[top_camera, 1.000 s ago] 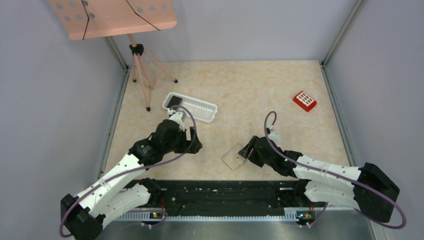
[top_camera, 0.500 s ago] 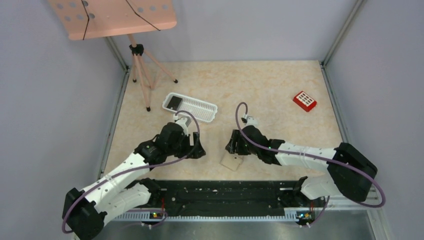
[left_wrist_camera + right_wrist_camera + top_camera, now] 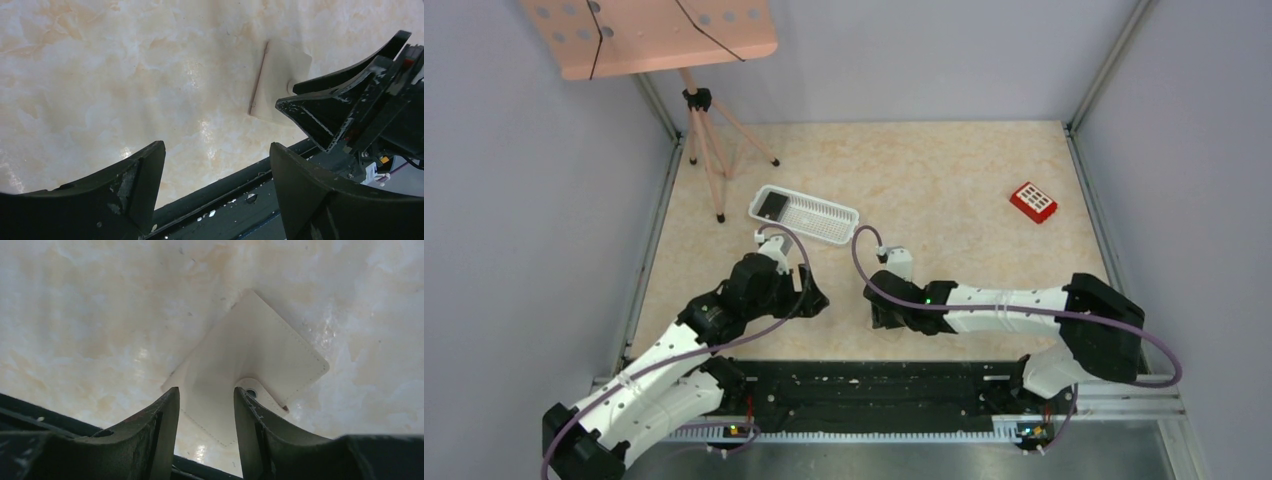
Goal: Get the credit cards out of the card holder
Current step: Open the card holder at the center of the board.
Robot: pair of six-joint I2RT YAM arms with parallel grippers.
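Top external — right hand (image 3: pixel 882 318), shifted over holder (image 3: pixel 260 350)

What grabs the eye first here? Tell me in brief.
The right gripper is poised right over the pale card holder, which lies closed and flat on the table, near its front edge. Next come the left gripper, hanging open beside it, and the red box, alone at far right.

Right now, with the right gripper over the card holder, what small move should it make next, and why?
Probably lower the right gripper and pinch the snap tab. The card holder lies closed and flat on the table, no card shows, and the jaws stand apart right at the tab. The left gripper is open nearby.
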